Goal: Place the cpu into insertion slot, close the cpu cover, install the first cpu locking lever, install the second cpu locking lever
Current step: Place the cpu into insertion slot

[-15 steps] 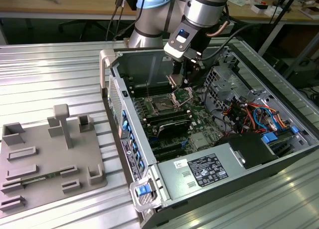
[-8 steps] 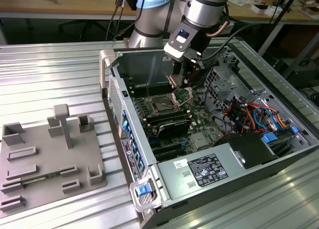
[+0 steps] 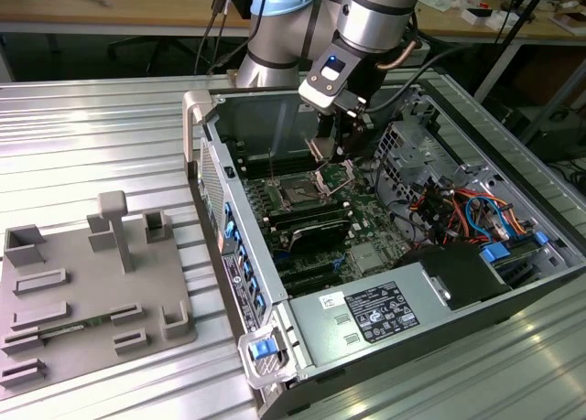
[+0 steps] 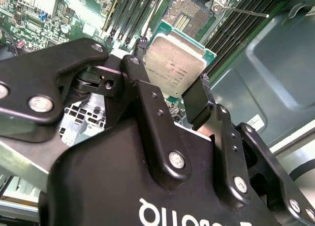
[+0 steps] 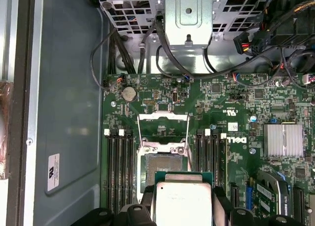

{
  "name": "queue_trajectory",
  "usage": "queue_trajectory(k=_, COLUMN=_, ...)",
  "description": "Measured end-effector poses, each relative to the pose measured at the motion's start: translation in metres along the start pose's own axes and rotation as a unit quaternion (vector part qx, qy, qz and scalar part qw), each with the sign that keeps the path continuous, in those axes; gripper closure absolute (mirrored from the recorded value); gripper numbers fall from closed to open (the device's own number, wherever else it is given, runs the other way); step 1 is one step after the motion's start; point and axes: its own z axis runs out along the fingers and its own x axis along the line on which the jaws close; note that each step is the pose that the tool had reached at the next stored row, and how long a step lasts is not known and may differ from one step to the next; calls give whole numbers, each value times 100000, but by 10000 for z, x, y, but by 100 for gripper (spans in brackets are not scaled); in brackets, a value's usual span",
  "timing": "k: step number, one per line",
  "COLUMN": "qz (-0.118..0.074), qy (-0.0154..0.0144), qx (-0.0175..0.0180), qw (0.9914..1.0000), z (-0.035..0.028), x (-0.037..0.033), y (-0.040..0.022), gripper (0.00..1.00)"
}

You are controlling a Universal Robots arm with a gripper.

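Note:
My gripper [image 4: 170, 85] is shut on the cpu [image 4: 174, 63], a small square chip with a silvery top and a green edge, clamped between two black fingers [image 4: 138, 78]. In the first wrist view the cpu [image 5: 183, 202] hangs just short of the insertion slot [image 5: 160, 169], a dark square socket in the green board. The cpu cover [image 5: 164, 130], a thin metal frame, stands swung open on the far side of the socket. In the exterior view the gripper [image 3: 334, 150] hovers above the board, behind the insertion slot [image 3: 299, 194]. A thin locking lever [image 4: 243, 12] sticks out beside the socket [image 4: 189, 12].
Black memory slots [image 5: 120, 172] flank the socket on both sides. A ribbed grey heatsink [image 5: 283, 140] sits on the board, with a metal drive cage [image 5: 189, 19] and cables [image 3: 458, 210] nearby. The case walls [image 3: 220, 191] ring the board. A grey fixture plate [image 3: 92, 283] lies outside.

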Motion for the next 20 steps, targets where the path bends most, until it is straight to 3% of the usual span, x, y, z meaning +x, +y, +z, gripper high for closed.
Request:
queue_trajectory(k=7, qz=2, qy=28, qx=-4, qw=100000, z=22, x=28, y=-1, gripper=45)
queue_trajectory(k=10, qz=-166, qy=48, qx=0, qw=100000, z=80, x=91, y=-6, gripper=45)
queue_trajectory(k=15, qz=-1347, qy=110, qx=-8, qw=99991, z=176, x=135, y=-51, gripper=45)
queue_trajectory(k=18, qz=-1469, qy=117, qx=-8, qw=99989, z=262, x=234, y=-61, gripper=45)
queue_trajectory(k=20, qz=-1587, qy=130, qx=-13, qw=99987, z=302, x=265, y=-63, gripper=45)
